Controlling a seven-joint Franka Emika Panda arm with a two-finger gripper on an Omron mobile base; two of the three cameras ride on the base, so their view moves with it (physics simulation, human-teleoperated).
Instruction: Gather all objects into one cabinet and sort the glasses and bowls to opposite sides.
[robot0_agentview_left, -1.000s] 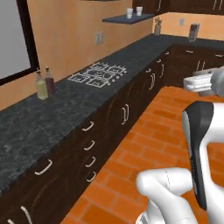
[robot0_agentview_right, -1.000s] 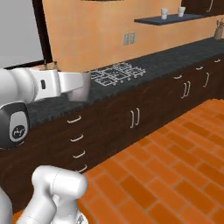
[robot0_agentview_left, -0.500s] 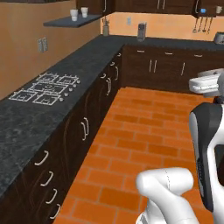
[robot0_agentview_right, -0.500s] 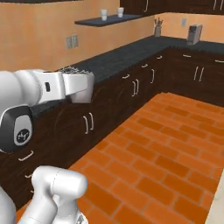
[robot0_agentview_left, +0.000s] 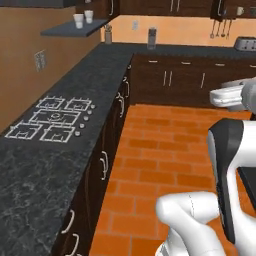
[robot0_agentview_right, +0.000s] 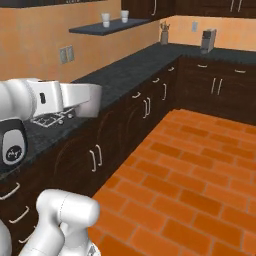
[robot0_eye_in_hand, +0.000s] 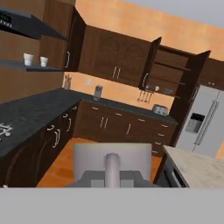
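Two cups (robot0_eye_in_hand: 35, 59) stand side by side on a dark wall shelf (robot0_eye_in_hand: 26, 66) above the long black counter (robot0_agentview_left: 75, 100), and they look like the task's glasses — too small here to tell cream from grey. Largest in the room is that counter with its hob (robot0_agentview_left: 50, 117), running along the wall to the corner; on the far wall, an open dark wood wall cabinet (robot0_eye_in_hand: 173, 72) beside the steel fridge (robot0_eye_in_hand: 199, 120) shows small items on its shelves, perhaps the bowls, though they are too small to name. A toaster (robot0_eye_in_hand: 159, 109) sits on the counter below it. A pale mug is carried: the gripper (robot0_eye_in_hand: 112, 168) has its fingers closed on it, held out over the brick floor (robot0_agentview_right: 200, 170). By my reading the robot is carrying the mug — in transit, facing the far corner. Next it needs to carry the mug to the cabinet, come within reach, and spread the fingers to set it down inside.
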